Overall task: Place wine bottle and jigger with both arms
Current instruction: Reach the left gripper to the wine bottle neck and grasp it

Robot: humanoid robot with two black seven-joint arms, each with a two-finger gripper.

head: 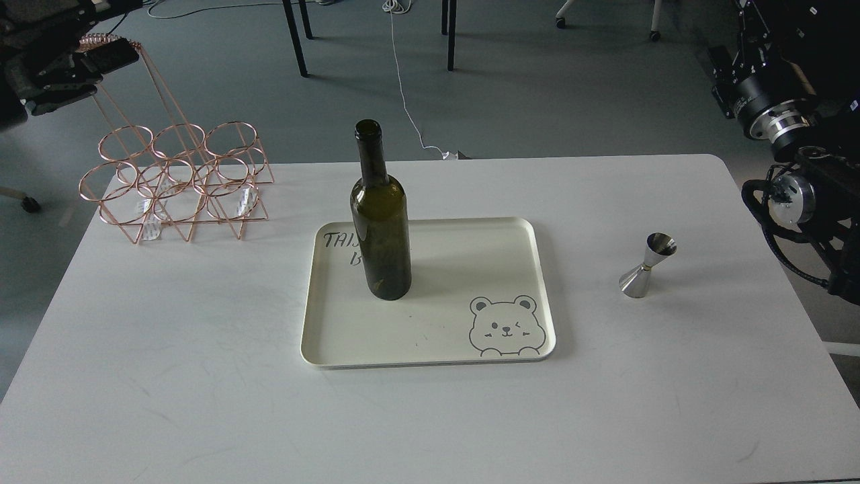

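Observation:
The dark olive-green wine bottle (381,228) stands upright on the cream tray (510,235), in its left half. The steel jigger (646,267) stands alone on the white table, right of the tray. My left gripper (77,67) is high at the far top-left, above the wire rack and far from the bottle; it is dark, and I cannot tell its fingers apart. My right gripper (739,47) is raised at the top right, well above and behind the jigger. Its fingers are dark and cut by the view's edge. Neither gripper holds anything that I can see.
A copper wire bottle rack (175,178) stands at the table's back-left corner. The tray has a bear drawing (504,327) at its front right. The right arm's joints and cables (799,202) hang by the table's right edge. Chair legs and cables lie on the floor beyond.

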